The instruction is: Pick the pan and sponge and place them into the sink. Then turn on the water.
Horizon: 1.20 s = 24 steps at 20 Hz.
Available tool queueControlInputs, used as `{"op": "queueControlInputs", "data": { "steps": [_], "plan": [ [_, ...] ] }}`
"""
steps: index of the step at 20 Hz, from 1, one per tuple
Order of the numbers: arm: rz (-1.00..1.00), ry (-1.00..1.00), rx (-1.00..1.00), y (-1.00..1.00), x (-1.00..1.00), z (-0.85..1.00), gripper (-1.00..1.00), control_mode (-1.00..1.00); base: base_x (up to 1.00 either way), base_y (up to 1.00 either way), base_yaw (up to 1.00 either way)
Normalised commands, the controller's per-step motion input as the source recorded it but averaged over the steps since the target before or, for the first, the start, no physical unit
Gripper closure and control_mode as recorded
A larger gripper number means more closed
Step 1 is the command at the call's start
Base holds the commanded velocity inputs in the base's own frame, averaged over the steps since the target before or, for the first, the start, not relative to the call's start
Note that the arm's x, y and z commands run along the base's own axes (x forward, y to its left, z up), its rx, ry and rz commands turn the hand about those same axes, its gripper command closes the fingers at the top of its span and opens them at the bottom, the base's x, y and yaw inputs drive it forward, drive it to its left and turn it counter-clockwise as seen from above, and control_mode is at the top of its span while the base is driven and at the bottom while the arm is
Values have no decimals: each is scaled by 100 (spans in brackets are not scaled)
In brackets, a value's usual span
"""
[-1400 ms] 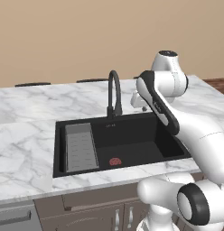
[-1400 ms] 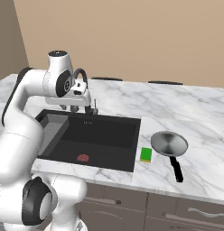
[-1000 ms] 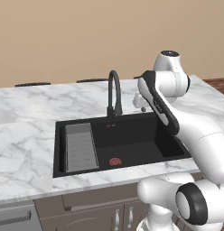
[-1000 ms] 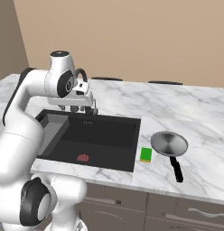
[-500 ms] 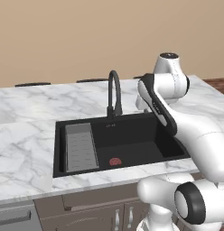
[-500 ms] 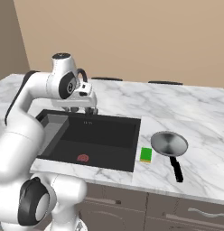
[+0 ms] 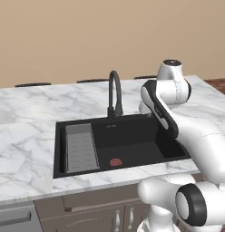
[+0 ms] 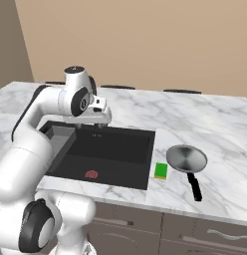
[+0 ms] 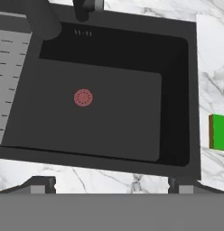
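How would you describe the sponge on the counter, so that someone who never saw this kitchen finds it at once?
Start at the black sink set in the marble counter. Just past the sink's right edge, near the counter's front, lies the sponge, with the pan close on its right. It is a small block with a green top and a yellow side, while the pan is round, grey and black-handled.

We see flat, even, bright rendered light with no clear source and no glare, and every view is sharp from edge to edge without blur or bending. The marble surface reads pale and clean, and the sink stays uniformly dark inside. Only faint soft shading falls beneath the pan.
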Motion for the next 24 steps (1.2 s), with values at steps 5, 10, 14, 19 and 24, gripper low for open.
{"op": "queueControlInputs", "data": {
  "steps": [5, 10, 14, 19, 24],
  "plan": [
    [0, 0, 0, -8, 12, -16, -100, -100, 0, 0, 0],
    [0, 0, 0, -16, 11, -13, -100, -100, 0, 0, 0],
    [0, 3, 2, -27, 7, -15, -100, -100, 0, 0, 0],
    [0, 5, 1, -28, 12, -17, -100, -100, 0, 0, 0],
    [0, 4, 3, -33, 4, -10, -100, -100, 0, 0, 0]
  ]
}}
